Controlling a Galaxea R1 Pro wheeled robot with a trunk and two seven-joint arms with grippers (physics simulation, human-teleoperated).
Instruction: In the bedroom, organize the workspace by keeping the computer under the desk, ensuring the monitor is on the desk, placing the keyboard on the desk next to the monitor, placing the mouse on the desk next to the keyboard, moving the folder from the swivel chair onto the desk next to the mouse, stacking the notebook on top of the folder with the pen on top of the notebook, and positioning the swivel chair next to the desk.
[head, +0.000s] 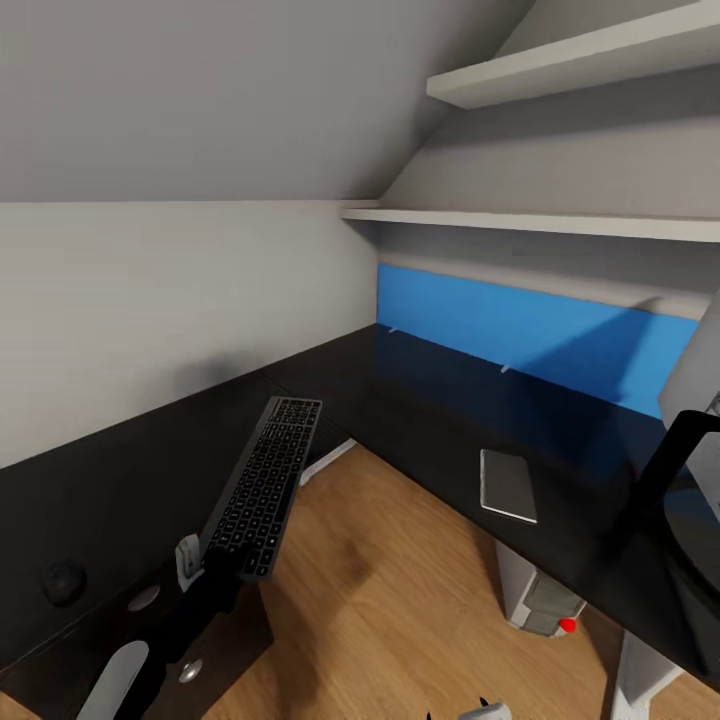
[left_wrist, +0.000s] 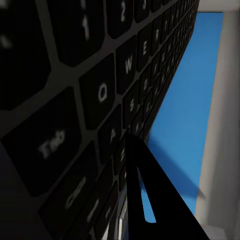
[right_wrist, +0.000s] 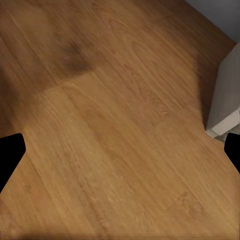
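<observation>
My left gripper (head: 203, 562) is shut on the near end of the dark keyboard (head: 263, 484), which hangs tilted over the gap between the two wings of the black desk (head: 420, 400). The left wrist view shows its keys (left_wrist: 100, 95) up close beside one black finger (left_wrist: 146, 200). A round dark mouse (head: 63, 582) lies on the desk's left wing. A flat grey notebook-like slab (head: 508, 485) lies on the right wing. The monitor (head: 700, 390) on its black stand (head: 668, 470) is at the right edge. The computer (head: 540, 598) stands under the desk. My right gripper (right_wrist: 120, 150) is open above the floor.
White shelves (head: 560, 222) and a blue back panel (head: 540, 335) run along the wall behind the right wing. A sloped ceiling hangs low over the left wing. Wooden floor (head: 380, 580) fills the space between the wings. A white upright (right_wrist: 225, 95) stands near my right gripper.
</observation>
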